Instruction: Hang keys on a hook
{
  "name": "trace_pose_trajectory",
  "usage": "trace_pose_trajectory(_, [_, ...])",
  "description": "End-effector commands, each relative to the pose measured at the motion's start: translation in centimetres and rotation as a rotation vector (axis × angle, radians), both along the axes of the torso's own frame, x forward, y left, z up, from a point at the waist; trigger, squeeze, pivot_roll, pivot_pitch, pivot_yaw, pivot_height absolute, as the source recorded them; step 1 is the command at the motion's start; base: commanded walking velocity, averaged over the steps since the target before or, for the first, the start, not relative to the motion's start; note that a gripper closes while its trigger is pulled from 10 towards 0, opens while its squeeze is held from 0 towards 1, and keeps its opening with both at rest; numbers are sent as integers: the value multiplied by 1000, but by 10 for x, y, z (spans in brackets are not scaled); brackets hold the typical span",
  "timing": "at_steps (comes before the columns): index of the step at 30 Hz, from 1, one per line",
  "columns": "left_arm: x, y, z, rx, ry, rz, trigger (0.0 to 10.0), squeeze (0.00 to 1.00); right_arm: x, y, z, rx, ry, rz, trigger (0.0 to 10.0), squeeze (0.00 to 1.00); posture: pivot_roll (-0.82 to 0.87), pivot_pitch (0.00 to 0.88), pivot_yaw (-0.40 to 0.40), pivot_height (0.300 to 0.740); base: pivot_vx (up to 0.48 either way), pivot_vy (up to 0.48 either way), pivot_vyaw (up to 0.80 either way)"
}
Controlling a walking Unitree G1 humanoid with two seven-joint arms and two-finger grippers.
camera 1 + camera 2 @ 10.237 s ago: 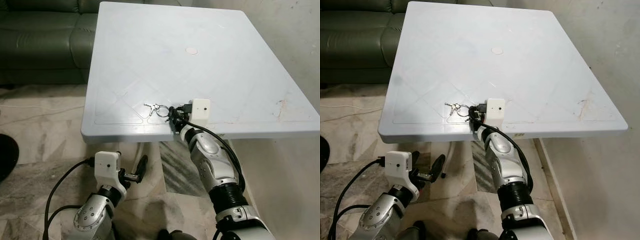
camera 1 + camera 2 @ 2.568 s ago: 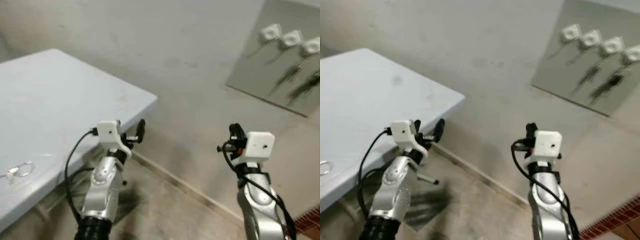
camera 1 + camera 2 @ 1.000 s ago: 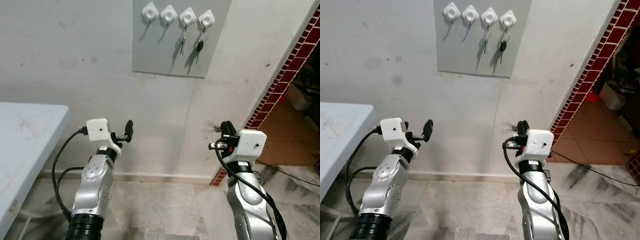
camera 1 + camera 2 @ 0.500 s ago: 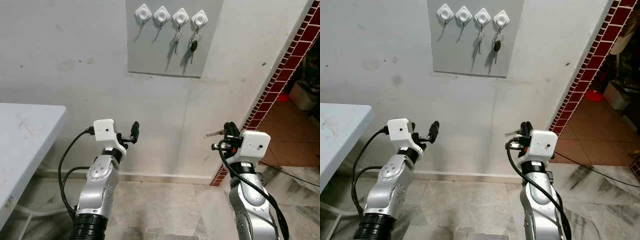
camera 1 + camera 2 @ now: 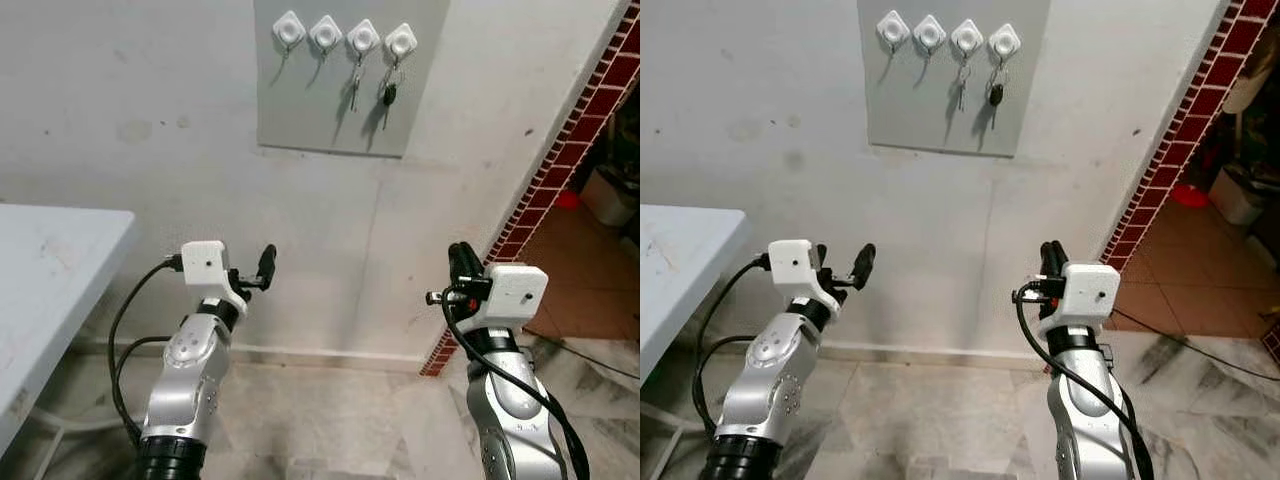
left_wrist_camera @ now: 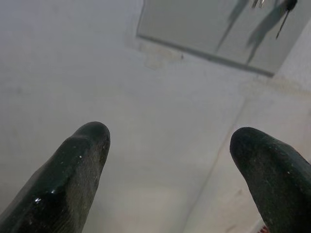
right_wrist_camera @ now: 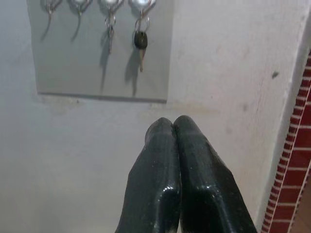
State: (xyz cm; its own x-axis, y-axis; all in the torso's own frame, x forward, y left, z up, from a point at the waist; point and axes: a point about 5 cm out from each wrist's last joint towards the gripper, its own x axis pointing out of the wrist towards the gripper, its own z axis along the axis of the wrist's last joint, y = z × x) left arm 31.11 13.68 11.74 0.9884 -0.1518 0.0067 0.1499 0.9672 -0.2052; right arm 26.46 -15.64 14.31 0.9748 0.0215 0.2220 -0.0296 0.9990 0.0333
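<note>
Whitish wall (image 5: 150, 150) is faced, with a grey panel (image 5: 300, 115) mounted high on it and carrying four white hooks in a row. The two leftmost hooks (image 5: 289, 30) (image 5: 324, 32) are bare. A silver key (image 5: 354, 85) hangs from the third hook (image 5: 361, 38) and a black-headed key (image 5: 388, 95) from the fourth (image 5: 400, 40).

Pale table (image 5: 50, 260) edge is seen at the robot's left, a red brick strip (image 5: 560, 170) at its right.

Right gripper (image 7: 172, 124) is raised toward the panel but held well below it, likely to line up on a hook. Its fingers are pressed tight together; whether a key is pinched between them cannot be told, since none is made out at the tips.

Left gripper (image 5: 258, 272) is held up with fingers spread wide and nothing between them, probably kept aside as a spare.

Judged as the approach stage: nothing has been hung by the robot yet, and a bare hook would be the sensible target.
</note>
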Motion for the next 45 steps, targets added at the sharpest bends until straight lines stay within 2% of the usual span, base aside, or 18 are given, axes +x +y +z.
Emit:
trace_pose_trajectory(1, [1, -3, 7, 1, -27, -11, 10000, 0, 0, -1, 6, -7, -25, 5, 10000, 0, -22, 0, -64, 740, 379, 0, 0])
trace_pose_trajectory(29, [-5, -6, 5, -29, -16, 12, 10000, 0, 1, 4, 4, -9, -14, 49, 10000, 0, -7, 1, -81, 740, 394, 0, 0])
trace_pose_trajectory(30, [-5, -6, 6, -28, -29, 38, 10000, 0, 1, 4, 3, -9, -10, 52, 10000, 0, -5, 3, -83, 740, 0, 0, 0])
trace_pose_trajectory(45, [-5, -9, 6, -27, -14, 40, 10000, 0, 0, 4, -2, -11, 40, 76, 10000, 0, -15, 9, -88, 740, 0, 0, 0])
